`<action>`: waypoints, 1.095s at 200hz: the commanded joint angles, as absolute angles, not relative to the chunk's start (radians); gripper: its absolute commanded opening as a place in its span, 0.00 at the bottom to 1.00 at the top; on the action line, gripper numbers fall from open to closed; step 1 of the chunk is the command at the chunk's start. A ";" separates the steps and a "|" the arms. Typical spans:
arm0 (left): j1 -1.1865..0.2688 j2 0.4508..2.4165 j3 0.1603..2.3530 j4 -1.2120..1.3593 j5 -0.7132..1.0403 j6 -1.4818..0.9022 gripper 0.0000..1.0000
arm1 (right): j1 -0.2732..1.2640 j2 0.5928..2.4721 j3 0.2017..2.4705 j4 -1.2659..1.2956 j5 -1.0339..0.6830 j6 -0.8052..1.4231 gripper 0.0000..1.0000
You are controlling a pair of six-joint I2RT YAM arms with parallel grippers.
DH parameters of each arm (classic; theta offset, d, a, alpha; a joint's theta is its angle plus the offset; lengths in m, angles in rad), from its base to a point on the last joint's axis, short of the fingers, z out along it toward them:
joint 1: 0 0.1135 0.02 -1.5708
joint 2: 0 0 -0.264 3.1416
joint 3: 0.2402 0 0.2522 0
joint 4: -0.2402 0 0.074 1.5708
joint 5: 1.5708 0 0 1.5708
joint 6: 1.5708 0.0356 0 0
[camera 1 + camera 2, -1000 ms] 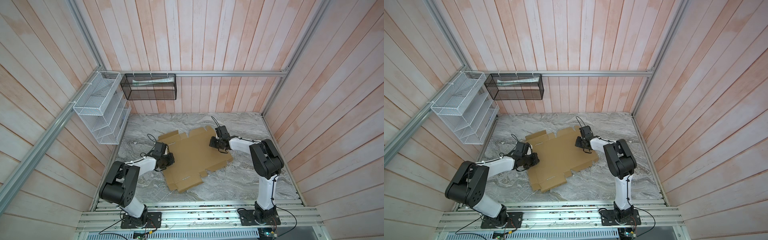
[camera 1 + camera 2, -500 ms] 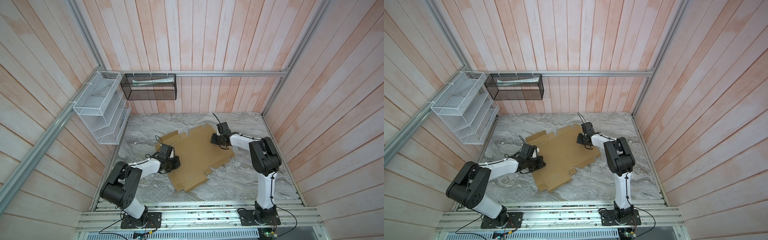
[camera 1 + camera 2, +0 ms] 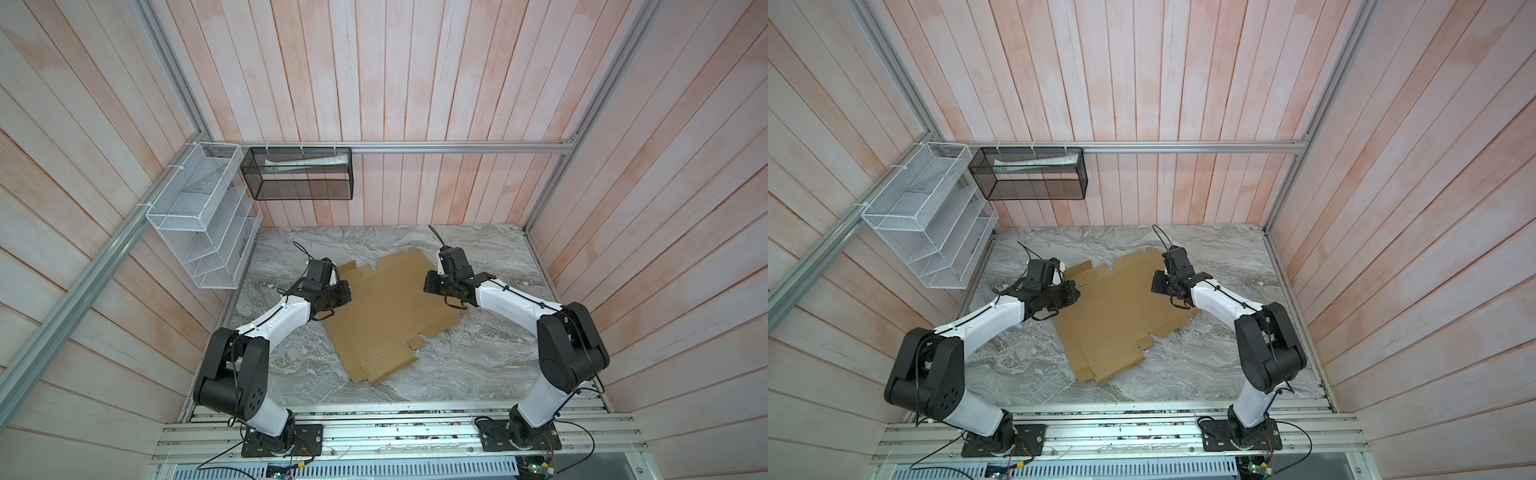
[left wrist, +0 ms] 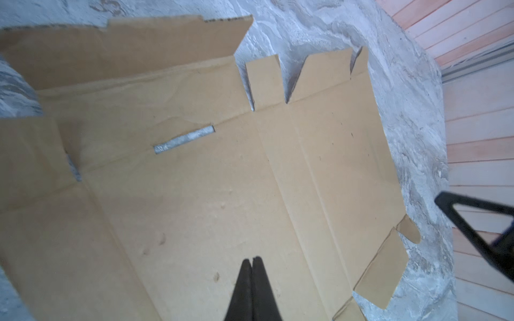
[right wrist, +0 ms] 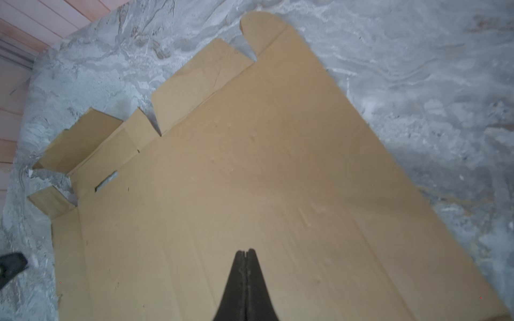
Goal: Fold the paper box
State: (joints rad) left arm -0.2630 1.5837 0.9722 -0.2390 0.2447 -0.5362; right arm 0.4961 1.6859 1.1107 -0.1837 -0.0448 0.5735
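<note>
Closed left fingers point(image 4: 242, 287) and right fingers point(image 5: 236, 279) hover above flat paper box point(image 3: 386, 320)

Pinkish plank walls point(image 3: 415, 83) enclose a grey marbled tabletop point(image 3: 478, 353); a white wire rack point(image 3: 199, 220) and black mesh basket point(image 3: 299, 195) hang by its far-left corner.

Lab rig: aluminium frame point(image 3: 457, 146), plank walls point(image 3: 395, 75).

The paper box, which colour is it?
Plain tan-brown, unprinted; the paper box shows best in the right wrist view.
</note>
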 commanded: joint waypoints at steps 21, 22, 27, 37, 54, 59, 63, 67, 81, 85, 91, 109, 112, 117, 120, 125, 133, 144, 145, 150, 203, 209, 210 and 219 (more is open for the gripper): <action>-0.221 1.688 1.039 -0.230 0.205 -0.489 0.00 | 0.543 1.620 0.996 -0.211 -0.011 0.670 0.00; -0.221 1.690 1.040 -0.229 0.205 -0.488 0.00 | 0.543 1.620 0.993 -0.211 -0.012 0.671 0.00; -0.217 1.702 1.045 -0.229 0.200 -0.488 0.00 | 0.546 1.617 0.982 -0.209 -0.013 0.678 0.00; -0.208 1.724 1.053 -0.228 0.195 -0.485 0.00 | 0.546 1.615 0.959 -0.202 -0.018 0.691 0.00; -0.191 1.749 1.052 -0.222 0.195 -0.484 0.00 | 0.545 1.625 0.934 -0.198 -0.026 0.705 0.00; -0.187 1.753 1.049 -0.216 0.192 -0.485 0.00 | 0.546 1.630 0.928 -0.196 -0.028 0.708 0.00; -0.184 1.757 1.046 -0.214 0.193 -0.484 0.00 | 0.545 1.634 0.924 -0.194 -0.033 0.708 0.00; -0.181 1.760 1.043 -0.211 0.193 -0.484 0.00 | 0.546 1.639 0.921 -0.191 -0.034 0.711 0.00; -0.170 1.769 1.032 -0.204 0.191 -0.485 0.00 | 0.546 1.654 0.913 -0.182 -0.043 0.716 0.00; -0.168 1.771 1.029 -0.202 0.188 -0.483 0.00 | 0.546 1.659 0.911 -0.178 -0.045 0.718 0.00; -0.166 1.773 1.025 -0.200 0.185 -0.485 0.00 | 0.545 1.665 0.911 -0.174 -0.048 0.719 0.00; -0.165 1.778 1.013 -0.192 0.181 -0.483 0.00 | 0.546 1.683 0.911 -0.163 -0.056 0.722 0.00; -0.163 1.780 1.011 -0.192 0.181 -0.483 0.00 | 0.545 1.686 0.911 -0.161 -0.059 0.722 0.00; -0.163 1.783 1.009 -0.190 0.180 -0.483 0.00 | 0.545 1.691 0.912 -0.158 -0.061 0.724 0.00; -0.163 1.785 1.007 -0.188 0.181 -0.483 0.00 | 0.545 1.694 0.913 -0.157 -0.062 0.723 0.00; -0.163 1.788 1.004 -0.187 0.180 -0.483 0.00 | 0.543 1.697 0.912 -0.155 -0.062 0.724 0.00; -0.163 1.791 1.000 -0.186 0.179 -0.484 0.00 | 0.544 1.704 0.914 -0.153 -0.064 0.724 0.00; -0.163 1.795 0.991 -0.184 0.176 -0.483 0.00 | 0.544 1.713 0.918 -0.152 -0.066 0.724 0.00; -0.163 1.796 0.990 -0.183 0.176 -0.483 0.00 | 0.544 1.713 0.918 -0.152 -0.066 0.723 0.00; -0.163 1.796 0.987 -0.182 0.173 -0.482 0.00 | 0.543 1.718 0.919 -0.150 -0.066 0.724 0.00; -0.163 1.781 0.927 -0.179 0.160 -0.480 0.00 | 0.536 1.768 0.926 -0.133 -0.090 0.720 0.00; -0.163 1.778 0.916 -0.177 0.158 -0.481 0.00 | 0.534 1.774 0.930 -0.135 -0.093 0.717 0.00; -0.163 1.777 0.915 -0.177 0.157 -0.482 0.00 | 0.534 1.775 0.931 -0.135 -0.093 0.717 0.00; -0.163 1.774 0.902 -0.175 0.158 -0.485 0.00 | 0.528 1.785 0.936 -0.136 -0.094 0.710 0.00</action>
State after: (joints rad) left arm -0.1650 1.7786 0.9466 -0.1791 0.1780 -0.4969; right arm 0.5396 1.7462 0.9226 -0.1307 -0.0784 0.7139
